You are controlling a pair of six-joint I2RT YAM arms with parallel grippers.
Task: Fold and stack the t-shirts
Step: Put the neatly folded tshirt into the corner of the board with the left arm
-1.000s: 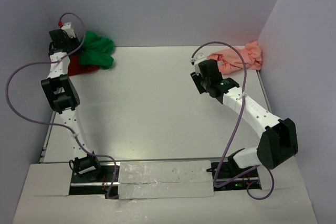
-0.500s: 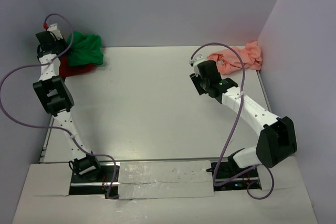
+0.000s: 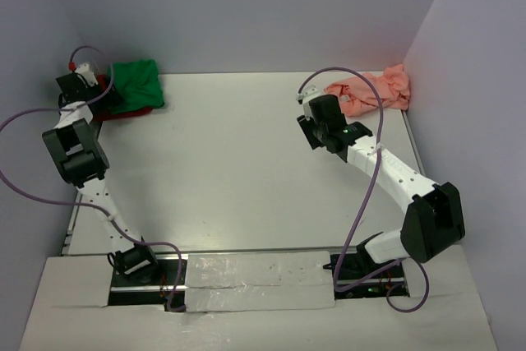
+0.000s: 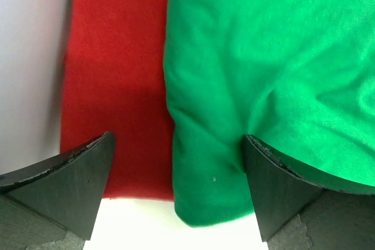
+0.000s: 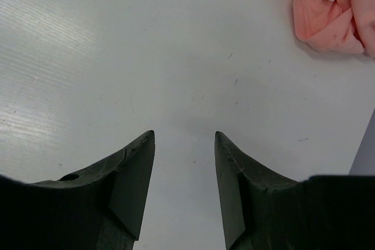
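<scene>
Shirts sit in two far corners

From above: green shirt (image 3: 138, 80) lies partly on red shirt (image 3: 131, 110) at the far left; pink shirt (image 3: 370, 92) is crumpled far right. Left wrist: left gripper (image 4: 177, 139) spread wide over both. Right wrist: right gripper (image 5: 184, 134) spread over the table (image 5: 88, 57).

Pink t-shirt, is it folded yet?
No, the pink t-shirt lies crumpled in a heap by the right wall.

Stacked shirts (image 3: 136, 80) far left, third shirt (image 3: 374, 90) far right.
</scene>
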